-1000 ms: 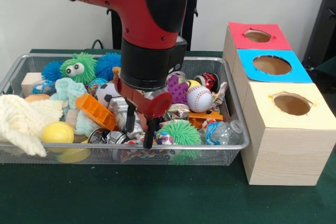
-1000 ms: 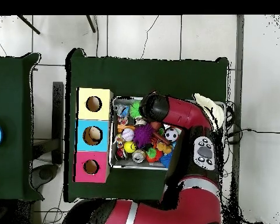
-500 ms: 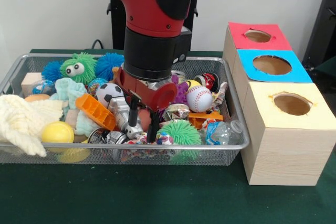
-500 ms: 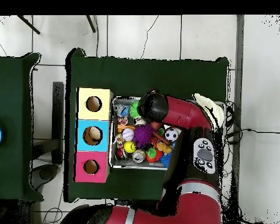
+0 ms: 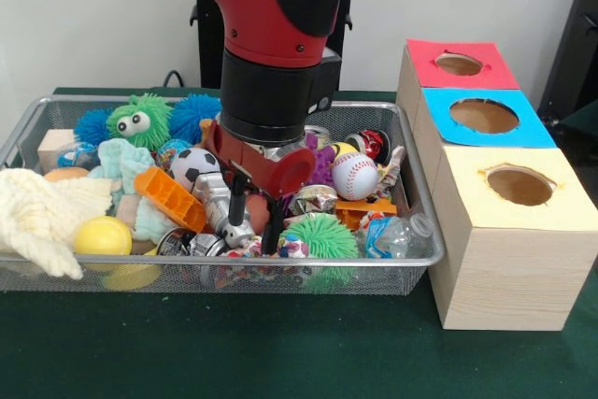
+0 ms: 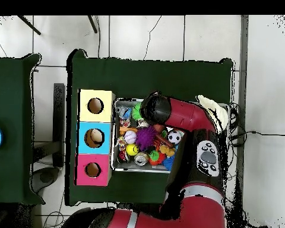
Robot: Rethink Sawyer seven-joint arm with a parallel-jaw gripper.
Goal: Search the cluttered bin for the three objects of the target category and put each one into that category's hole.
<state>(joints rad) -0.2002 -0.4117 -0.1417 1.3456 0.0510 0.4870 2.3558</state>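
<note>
My gripper (image 5: 253, 221) is down in the clutter near the front of the wire mesh bin (image 5: 411, 259), open, its two black fingers (image 5: 237, 201) apart. A crushed silver can (image 5: 217, 198) lies against the left finger, and a green spiky ball (image 5: 322, 235) sits just to the right. Close by are a baseball (image 5: 355, 175), a soccer ball (image 5: 192, 165), a purple spiky toy (image 5: 318, 161) and an orange plastic piece (image 5: 168, 198). In the overhead view the red arm (image 6: 174, 113) covers the gripper and part of the bin (image 6: 115, 163).
Three wooden boxes with holes stand beside the bin: red (image 5: 458, 64), blue (image 5: 484, 116), yellow (image 5: 519, 184). At the left of the bin lie a white cloth (image 5: 42, 217), a yellow ball (image 5: 103, 235), a green furry toy (image 5: 138, 121) and a wooden block (image 5: 54, 147).
A second ago the gripper sat slightly lower and further left; it has risen a little and shifted right. Over the last half second nothing has moved.
</note>
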